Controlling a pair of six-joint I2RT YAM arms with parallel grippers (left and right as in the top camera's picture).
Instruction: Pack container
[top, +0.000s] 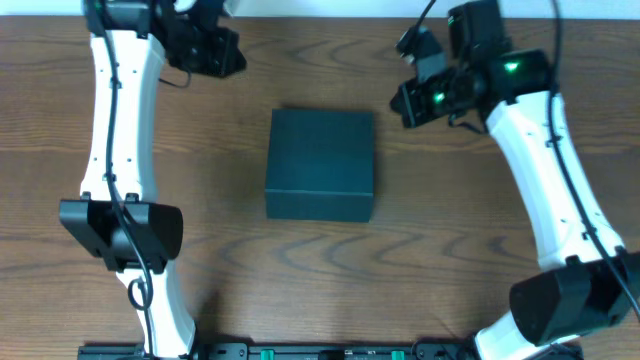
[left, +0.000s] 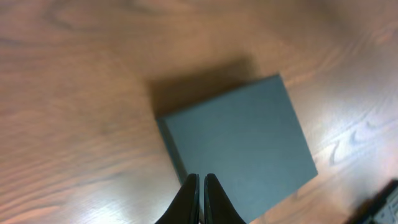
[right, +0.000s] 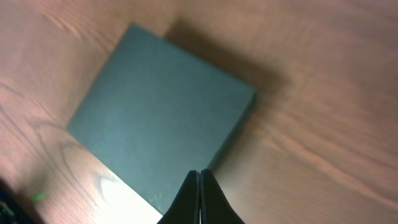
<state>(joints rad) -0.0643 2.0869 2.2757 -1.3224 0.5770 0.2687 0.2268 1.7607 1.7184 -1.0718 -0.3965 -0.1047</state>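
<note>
The container (top: 320, 163) is a dark teal box with its lid shut, lying flat in the middle of the wooden table. It also shows in the left wrist view (left: 242, 146) and in the right wrist view (right: 158, 115). My left gripper (top: 226, 52) hangs in the air at the back left, above the table and apart from the box; its fingers (left: 200, 180) are shut and empty. My right gripper (top: 408, 103) hangs at the back right, apart from the box; its fingers (right: 200, 175) are shut and empty.
The wooden table (top: 220, 270) surrounds the box. The arm bases stand at the front left (top: 122, 228) and front right (top: 560, 300). A dark rail (top: 320, 350) runs along the front edge.
</note>
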